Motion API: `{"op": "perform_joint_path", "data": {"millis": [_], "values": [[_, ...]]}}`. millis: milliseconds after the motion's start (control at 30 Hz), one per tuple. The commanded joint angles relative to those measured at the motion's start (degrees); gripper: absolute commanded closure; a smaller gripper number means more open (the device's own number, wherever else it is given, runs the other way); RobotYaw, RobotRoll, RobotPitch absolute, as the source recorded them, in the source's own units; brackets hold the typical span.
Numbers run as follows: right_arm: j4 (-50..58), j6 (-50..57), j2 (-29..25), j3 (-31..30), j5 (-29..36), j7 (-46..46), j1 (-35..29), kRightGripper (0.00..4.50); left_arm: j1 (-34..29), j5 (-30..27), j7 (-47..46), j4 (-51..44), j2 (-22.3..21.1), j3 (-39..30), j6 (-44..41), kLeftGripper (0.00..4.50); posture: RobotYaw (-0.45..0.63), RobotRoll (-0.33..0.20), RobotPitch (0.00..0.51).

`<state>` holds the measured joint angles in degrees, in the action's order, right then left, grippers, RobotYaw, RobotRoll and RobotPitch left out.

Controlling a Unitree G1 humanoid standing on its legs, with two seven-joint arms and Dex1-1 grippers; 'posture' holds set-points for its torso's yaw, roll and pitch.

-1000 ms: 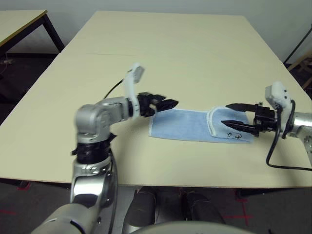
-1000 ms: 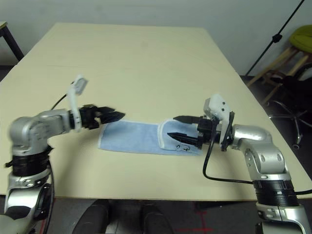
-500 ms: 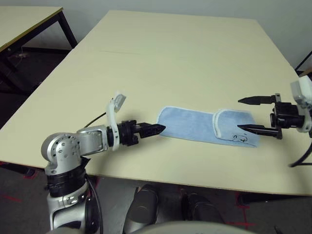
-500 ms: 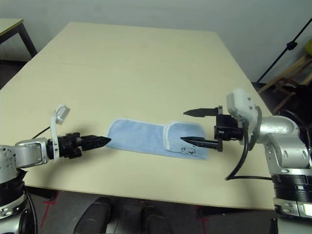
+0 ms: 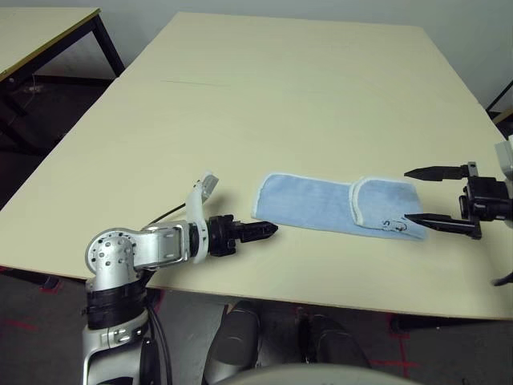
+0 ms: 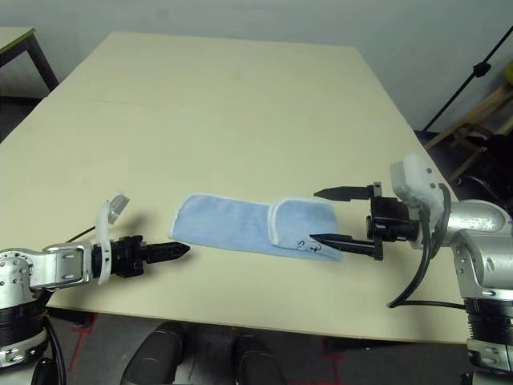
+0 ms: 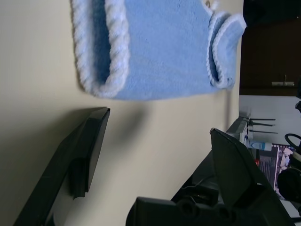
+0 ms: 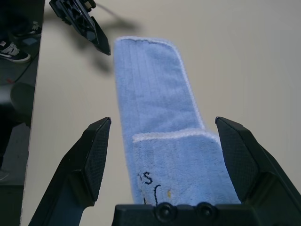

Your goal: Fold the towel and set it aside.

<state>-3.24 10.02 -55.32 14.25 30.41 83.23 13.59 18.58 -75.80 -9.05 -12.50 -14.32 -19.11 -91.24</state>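
The towel [image 5: 321, 203] lies flat near the table's front edge as a light blue strip with white edging. Its right end is folded back over itself, and a dark logo [image 5: 390, 226] sits there. My left gripper [image 5: 269, 231] hovers low just off the towel's left end, toward the front edge. In the left wrist view its fingers [image 7: 89, 141] stand apart, open, with the towel [image 7: 155, 52] ahead of them. My right gripper [image 5: 410, 195] is open at the folded right end, its fingertips [image 8: 104, 123] either side of the towel [image 8: 160, 108], holding nothing.
The cream table [image 5: 280, 88] stretches far behind the towel. A second table [image 5: 40, 32] stands at the back left. A black stand [image 6: 473, 76] and a stool [image 6: 481, 112] are off the table's right side.
The camera has shifted. My left gripper came down from the towel's far left corner to just before its left end. My right gripper drew back rightward off the folded end.
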Motion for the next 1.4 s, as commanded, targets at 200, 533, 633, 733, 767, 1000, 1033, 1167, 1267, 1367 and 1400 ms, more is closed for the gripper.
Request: {"op": "perform_joint_path", "data": {"millis": [200, 533, 633, 733, 767, 1000, 1033, 1167, 1267, 1367, 1400], "values": [[2.2, 0.8, -0.3, 1.7, 1.2, -1.7, -0.8, 0.04, 0.4, 8.0, -9.7, 4.3, 7.2, -2.9, 4.0, 0.0, 0.1, 0.0, 0.172], [2.4, 1.5, -0.4, 1.7, 2.1, -2.0, -0.7, 0.0, -0.3, 9.1, -12.8, 3.0, 9.7, -6.2, 6.0, 2.06, 0.12, 0.0, 0.169], [2.1, 1.6, -1.1, 1.5, 1.9, -1.0, -1.2, 0.0, -0.6, 10.0, -13.5, 2.6, 9.6, -7.6, 8.1, 3.07, 0.13, 0.0, 0.168], [1.4, 1.3, -1.3, 1.5, 1.7, -0.3, -1.3, 0.0, -0.5, 10.6, -14.2, 2.1, 9.8, -8.6, 10.3, 4.15, 0.13, 0.0, 0.165], [1.0, 1.2, -1.3, 1.4, 1.6, -0.1, -1.1, 0.0, -0.4, 10.8, -14.5, 2.0, 9.8, -9.1, 11.1, 4.48, 0.13, 0.0, 0.165], [-1.0, 0.9, -1.5, 0.7, 1.2, 1.3, -0.2, 0.0, -1.6, 11.4, -13.9, -0.5, 5.8, -11.0, 13.7, 4.48, 0.16, 0.0, 0.165], [-1.2, 1.0, -1.5, 0.6, 1.3, 1.5, -0.2, 0.0, -1.9, 11.3, -13.7, -0.8, 5.1, -11.0, 13.9, 4.48, 0.16, 0.0, 0.165], [-2.0, 1.4, -1.4, -0.5, 1.4, 3.3, 0.4, 0.0, -4.1, 8.5, -14.6, -3.7, 2.6, -13.6, 14.1, 4.48, 0.19, 0.0, 0.165], [-2.9, 1.7, -1.3, -1.5, 1.2, 4.5, 1.4, 0.0, -6.5, 5.8, -15.7, -6.4, 1.1, -15.7, 14.0, 4.48, 0.2, 0.0, 0.164], [-3.2, 2.1, -1.4, -2.1, 1.1, 5.6, 1.9, 0.0, -8.9, 3.8, -15.0, -8.5, -2.4, -16.2, 13.5, 4.48, 0.21, 0.0, 0.163], [-3.4, 2.1, -1.4, -2.2, 1.1, 5.7, 2.1, 0.0, -9.8, 3.1, -14.3, -9.3, -4.0, -16.2, 13.2, 4.48, 0.21, 0.0, 0.162]]}}
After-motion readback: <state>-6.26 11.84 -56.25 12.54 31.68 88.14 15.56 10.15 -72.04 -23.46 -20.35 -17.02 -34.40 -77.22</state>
